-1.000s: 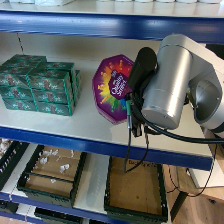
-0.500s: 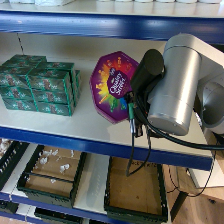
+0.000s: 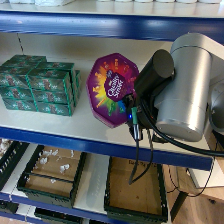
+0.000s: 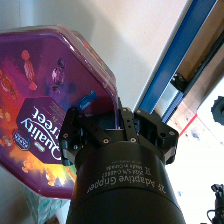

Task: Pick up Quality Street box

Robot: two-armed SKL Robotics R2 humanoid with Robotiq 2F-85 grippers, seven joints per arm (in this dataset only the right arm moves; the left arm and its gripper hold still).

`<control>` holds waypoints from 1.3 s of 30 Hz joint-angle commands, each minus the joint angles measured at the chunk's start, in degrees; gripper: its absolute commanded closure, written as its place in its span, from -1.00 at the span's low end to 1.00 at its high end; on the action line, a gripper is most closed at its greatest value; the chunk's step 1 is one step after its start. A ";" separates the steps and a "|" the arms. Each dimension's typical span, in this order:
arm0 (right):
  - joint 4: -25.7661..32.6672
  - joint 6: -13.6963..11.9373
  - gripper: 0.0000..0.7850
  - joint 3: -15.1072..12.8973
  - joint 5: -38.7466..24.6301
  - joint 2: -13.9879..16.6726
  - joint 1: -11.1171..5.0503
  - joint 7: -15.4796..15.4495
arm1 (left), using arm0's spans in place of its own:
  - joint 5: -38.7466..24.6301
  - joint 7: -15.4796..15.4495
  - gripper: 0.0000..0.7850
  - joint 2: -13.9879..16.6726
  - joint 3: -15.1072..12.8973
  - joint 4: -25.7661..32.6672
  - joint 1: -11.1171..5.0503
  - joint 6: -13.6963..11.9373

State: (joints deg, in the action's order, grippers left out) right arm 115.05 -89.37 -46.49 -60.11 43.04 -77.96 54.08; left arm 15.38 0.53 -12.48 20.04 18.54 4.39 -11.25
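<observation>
— Since the lid faces the head camera, what does it read?
— White "Quality Street" script on a dark oval, on the one Quality Street box [image 3: 113,89]: a purple octagonal tub with a rainbow burst of colours, tilted up on edge on the shelf [image 3: 60,125].
— And the end effector [image 4: 116,121]?
— Clamped on the tub's rim, it seems. Stacked green boxes [image 3: 40,84] sit beside it; their count is unclear.

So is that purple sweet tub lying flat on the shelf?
No, the Quality Street box stands on edge, its colourful lid facing outward, beside the stacked green boxes.
</observation>
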 commanded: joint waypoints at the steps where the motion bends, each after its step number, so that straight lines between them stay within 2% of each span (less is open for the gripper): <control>1: 1.02 0.34 1.00 0.33 -0.01 0.49 0.00 0.00 | 0.00 0.00 1.00 0.00 0.00 0.00 0.00 0.00; 13: 4.44 1.50 1.00 1.06 -3.64 2.66 0.01 -0.02 | 0.00 0.00 1.00 0.00 0.00 0.00 0.00 0.00; 33: 9.94 3.76 1.00 1.92 -3.86 5.47 0.52 -0.02 | 0.00 0.00 1.00 0.00 0.00 0.00 0.00 0.00; 39: 10.18 4.69 1.00 2.39 -6.99 6.31 0.44 -0.02 | 0.00 0.00 1.00 0.00 0.00 0.00 0.00 0.00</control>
State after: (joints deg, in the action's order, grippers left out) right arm 125.21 -85.02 -44.52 -66.12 49.09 -77.47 54.06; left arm 15.38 0.53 -12.48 20.04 18.54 4.39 -11.25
